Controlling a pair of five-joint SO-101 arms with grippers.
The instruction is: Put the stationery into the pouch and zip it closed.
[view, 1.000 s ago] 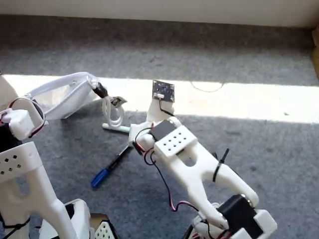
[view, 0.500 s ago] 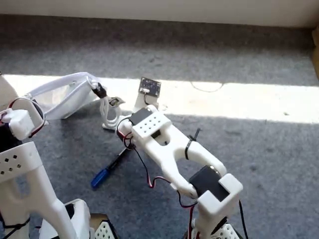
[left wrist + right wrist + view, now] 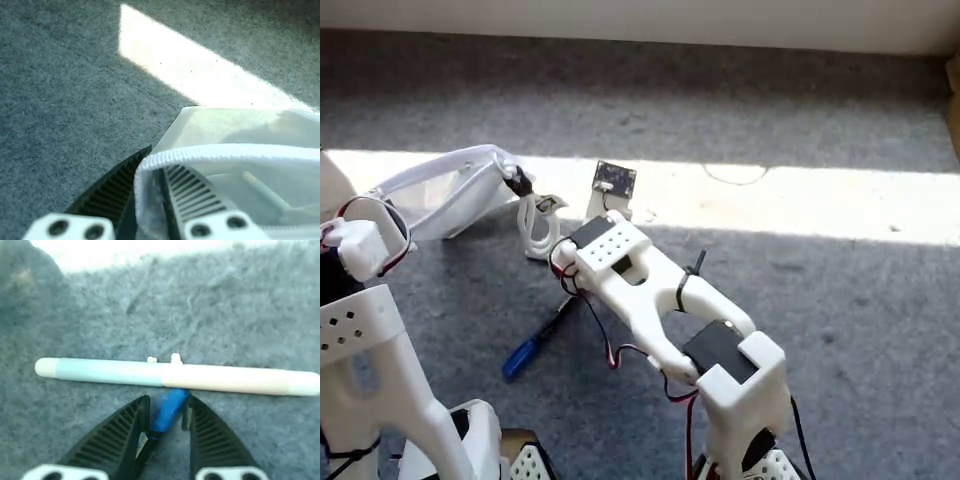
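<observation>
Grey carpet [image 3: 840, 320] is lying bare and wide to the right of the arms. Up close, the right claw [image 3: 166, 401] is standing slightly open around the blue pen [image 3: 170, 409], just beside the pastel pen [image 3: 175, 375]. The left claw [image 3: 156, 165] is pinching the clear pouch [image 3: 235, 125] by its zip edge, at the far left from above.

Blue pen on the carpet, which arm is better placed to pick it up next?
Right. The right gripper sits at one end of the blue pen, beside the pale pen. The left gripper is clamped on the rim of the pouch, so it is probably best left there.
</observation>
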